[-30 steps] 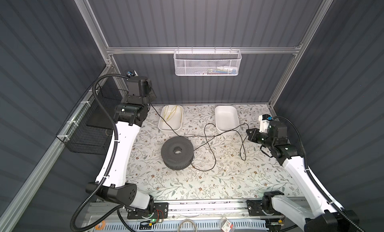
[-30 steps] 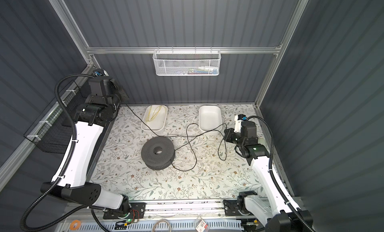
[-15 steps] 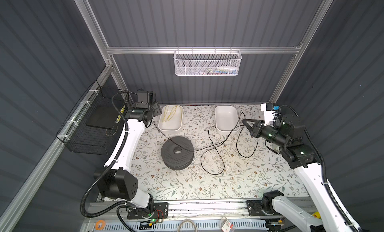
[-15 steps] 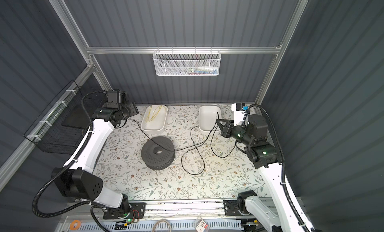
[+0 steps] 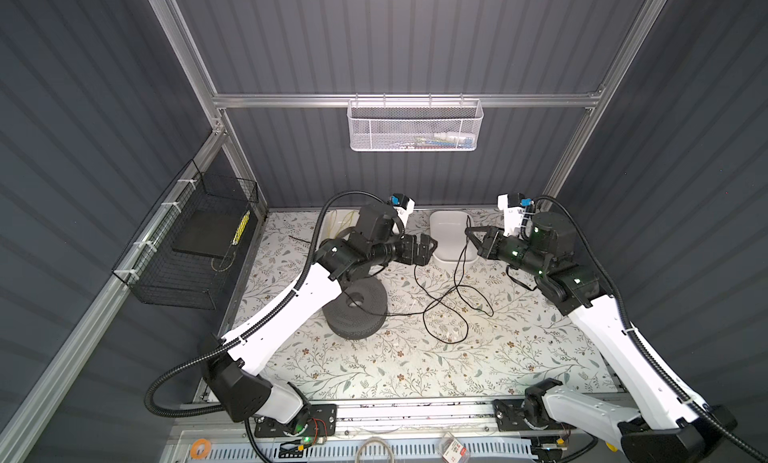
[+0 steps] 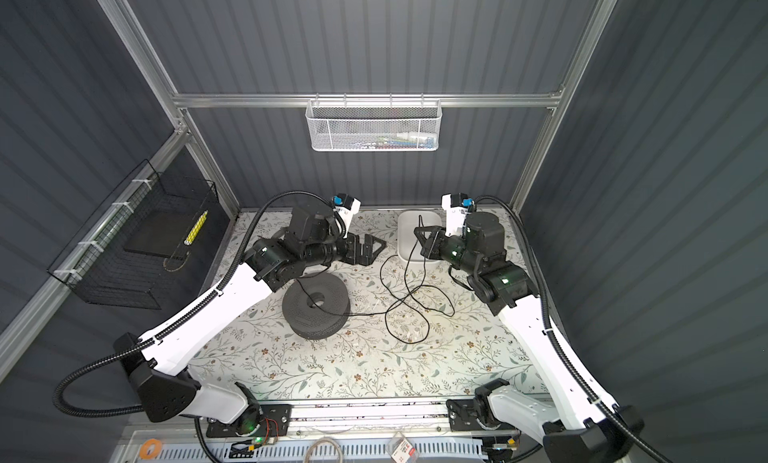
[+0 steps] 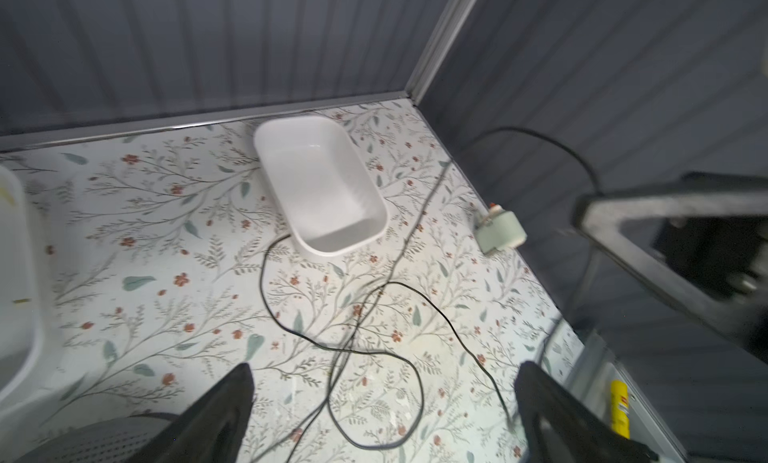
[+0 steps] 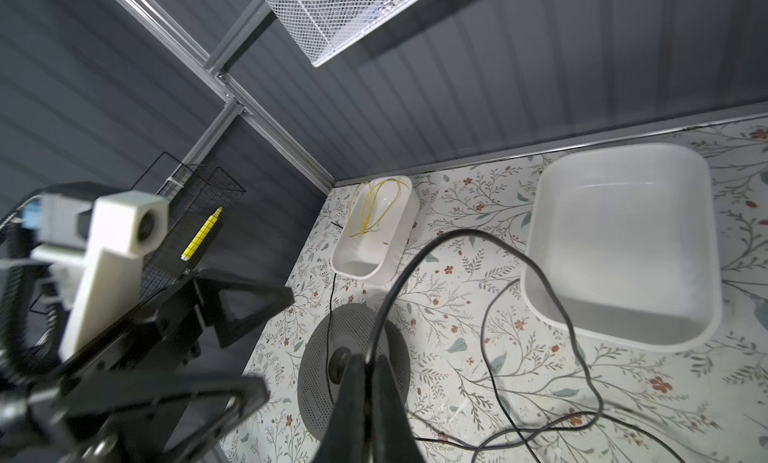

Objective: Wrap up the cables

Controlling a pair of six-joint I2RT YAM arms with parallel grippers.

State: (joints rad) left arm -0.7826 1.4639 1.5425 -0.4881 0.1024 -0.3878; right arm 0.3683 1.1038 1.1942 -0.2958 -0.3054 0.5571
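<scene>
Right claw (image 8: 368, 359): clenched on the cable (image 8: 415, 253). The cord leaves the pinched tips in a free arc.
Left claw (image 7: 382, 398): released, jaws spread wide with nothing between them. It is held above the tabletop (image 5: 415, 369), facing the right claw and apart from it.
Cable position: one run hangs from the right claw's tips down to the tabletop. Slack loops lie crossed over one another below and between the two claws. A further run leads to the dark spool (image 5: 357, 311) beneath the left claw's arm, and crosses over it toward the back left.
White tray (image 5: 451, 240): empty, just below the right claw. The cable passes beside its edge, not inside.
Handling, judged: thin, light and somewhat springy. It stands up in an arc from the right claw's tips before it drops, and its smooth jacket is likely to slide through a weak pinch.
Hold point, judged: for the left claw, a single strand of the hanging run just below the right claw's tips, pinched squarely across the cord and clear of the crossings.
Risk, judged: pulling on the crossed loops could draw them into a knot.
</scene>
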